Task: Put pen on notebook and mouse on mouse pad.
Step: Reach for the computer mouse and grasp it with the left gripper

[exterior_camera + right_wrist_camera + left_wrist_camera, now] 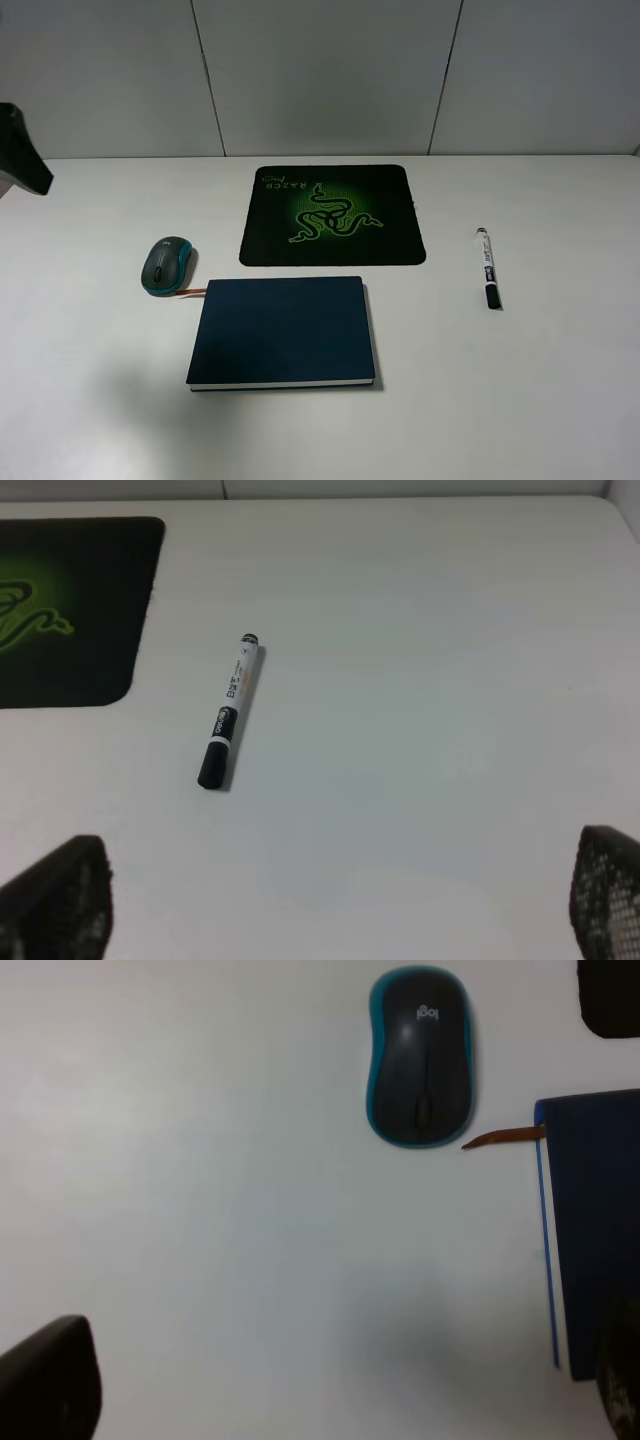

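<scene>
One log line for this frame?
pen: on table; mouse: beside notebook; mouse pad: bare; left gripper: open, empty; right gripper: open, empty

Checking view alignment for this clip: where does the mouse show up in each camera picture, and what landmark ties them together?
Exterior high: the mouse lies left of centre, beside the far left corner of the notebook.
Left wrist: the mouse lies close to the tip of the brown ribbon.
Right wrist: not in it.
Shared landmark: the ribbon sticking out of the notebook, next to the mouse in both.
</scene>
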Robot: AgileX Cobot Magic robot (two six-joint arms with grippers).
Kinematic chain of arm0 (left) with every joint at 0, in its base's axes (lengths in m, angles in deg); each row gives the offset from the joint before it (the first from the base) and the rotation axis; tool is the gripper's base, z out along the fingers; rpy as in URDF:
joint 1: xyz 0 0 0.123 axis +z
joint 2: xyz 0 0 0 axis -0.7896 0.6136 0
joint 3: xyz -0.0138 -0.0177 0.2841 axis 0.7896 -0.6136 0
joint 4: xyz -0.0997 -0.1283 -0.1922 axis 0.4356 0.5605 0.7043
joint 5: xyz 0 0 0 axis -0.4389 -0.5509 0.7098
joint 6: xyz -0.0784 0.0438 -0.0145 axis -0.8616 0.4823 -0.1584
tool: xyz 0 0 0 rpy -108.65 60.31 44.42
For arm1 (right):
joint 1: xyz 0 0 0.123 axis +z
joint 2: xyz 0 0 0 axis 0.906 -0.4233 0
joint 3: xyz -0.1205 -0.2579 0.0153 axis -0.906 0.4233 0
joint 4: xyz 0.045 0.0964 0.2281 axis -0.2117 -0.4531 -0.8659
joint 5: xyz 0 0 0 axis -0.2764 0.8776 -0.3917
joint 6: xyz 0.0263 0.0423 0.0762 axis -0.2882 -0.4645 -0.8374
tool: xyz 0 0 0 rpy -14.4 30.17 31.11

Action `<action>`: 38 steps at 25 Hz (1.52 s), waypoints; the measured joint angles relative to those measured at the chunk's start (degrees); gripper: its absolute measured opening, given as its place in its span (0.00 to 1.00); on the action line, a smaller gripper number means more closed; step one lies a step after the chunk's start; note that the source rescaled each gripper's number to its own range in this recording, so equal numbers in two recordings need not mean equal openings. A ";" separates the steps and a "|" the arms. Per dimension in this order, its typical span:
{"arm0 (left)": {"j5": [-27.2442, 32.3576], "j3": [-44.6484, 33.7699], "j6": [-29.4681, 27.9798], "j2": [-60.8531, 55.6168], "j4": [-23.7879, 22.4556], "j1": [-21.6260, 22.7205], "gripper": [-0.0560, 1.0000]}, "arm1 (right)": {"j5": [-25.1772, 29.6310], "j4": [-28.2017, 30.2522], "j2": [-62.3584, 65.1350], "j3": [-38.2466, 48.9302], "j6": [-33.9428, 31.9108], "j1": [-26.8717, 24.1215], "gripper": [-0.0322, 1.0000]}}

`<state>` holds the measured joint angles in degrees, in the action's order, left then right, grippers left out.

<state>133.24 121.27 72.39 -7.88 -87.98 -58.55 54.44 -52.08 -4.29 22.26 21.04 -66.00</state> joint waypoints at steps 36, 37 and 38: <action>-16.17 7.51 -8.30 39.68 -0.08 -7.59 1.00 | 0.00 0.00 0.00 0.00 0.00 0.00 1.00; -16.61 7.61 -8.30 40.12 -0.08 -7.59 1.00 | 0.00 0.00 0.00 0.00 0.00 0.00 1.00; -16.96 7.77 -8.30 40.68 -0.08 -7.59 1.00 | 0.00 0.00 0.00 0.00 0.00 0.00 1.00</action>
<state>116.28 129.04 64.09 32.80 -88.06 -66.14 54.44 -52.08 -4.29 22.26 21.04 -66.00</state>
